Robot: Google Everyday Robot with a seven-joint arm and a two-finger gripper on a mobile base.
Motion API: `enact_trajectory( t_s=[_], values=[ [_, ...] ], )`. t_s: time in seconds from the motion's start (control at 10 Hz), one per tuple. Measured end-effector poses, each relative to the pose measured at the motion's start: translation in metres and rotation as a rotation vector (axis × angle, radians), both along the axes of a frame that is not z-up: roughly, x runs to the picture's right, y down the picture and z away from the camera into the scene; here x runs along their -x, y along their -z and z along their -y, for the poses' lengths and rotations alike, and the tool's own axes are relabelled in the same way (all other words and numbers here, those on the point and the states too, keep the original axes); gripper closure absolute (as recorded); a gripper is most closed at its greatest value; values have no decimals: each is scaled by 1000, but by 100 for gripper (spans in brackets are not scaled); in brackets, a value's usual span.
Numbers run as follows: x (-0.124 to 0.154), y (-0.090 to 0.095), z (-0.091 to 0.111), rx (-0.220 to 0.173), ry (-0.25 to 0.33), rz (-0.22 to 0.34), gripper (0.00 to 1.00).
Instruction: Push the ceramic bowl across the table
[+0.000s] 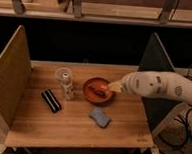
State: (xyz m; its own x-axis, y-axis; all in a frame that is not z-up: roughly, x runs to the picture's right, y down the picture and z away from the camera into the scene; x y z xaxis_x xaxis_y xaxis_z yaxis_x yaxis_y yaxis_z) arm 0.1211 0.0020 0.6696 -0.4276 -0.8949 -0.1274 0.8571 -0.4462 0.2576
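Observation:
The orange-red ceramic bowl (98, 90) sits near the middle of the light wooden table (76, 122), a little right of centre. My gripper (115, 87) comes in from the right on a white arm (159, 86) and hovers above the bowl's right rim, not touching it. A clear glass cup (63, 76) stands left of the bowl, with a small bottle (67, 87) just in front of it. A blue sponge (100, 117) lies in front of the bowl.
A black rectangular object (51, 100) lies on the left part of the table. Upright panels stand at the left side (9, 72) and right side (156, 61). A shelf runs along the back.

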Motion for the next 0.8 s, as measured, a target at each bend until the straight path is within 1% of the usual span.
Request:
enact_trajectory(
  t_s=[0.7,0.8],
  values=[
    [0,0,0,0,0,0,36],
    [0,0,0,0,0,0,38]
  ],
)
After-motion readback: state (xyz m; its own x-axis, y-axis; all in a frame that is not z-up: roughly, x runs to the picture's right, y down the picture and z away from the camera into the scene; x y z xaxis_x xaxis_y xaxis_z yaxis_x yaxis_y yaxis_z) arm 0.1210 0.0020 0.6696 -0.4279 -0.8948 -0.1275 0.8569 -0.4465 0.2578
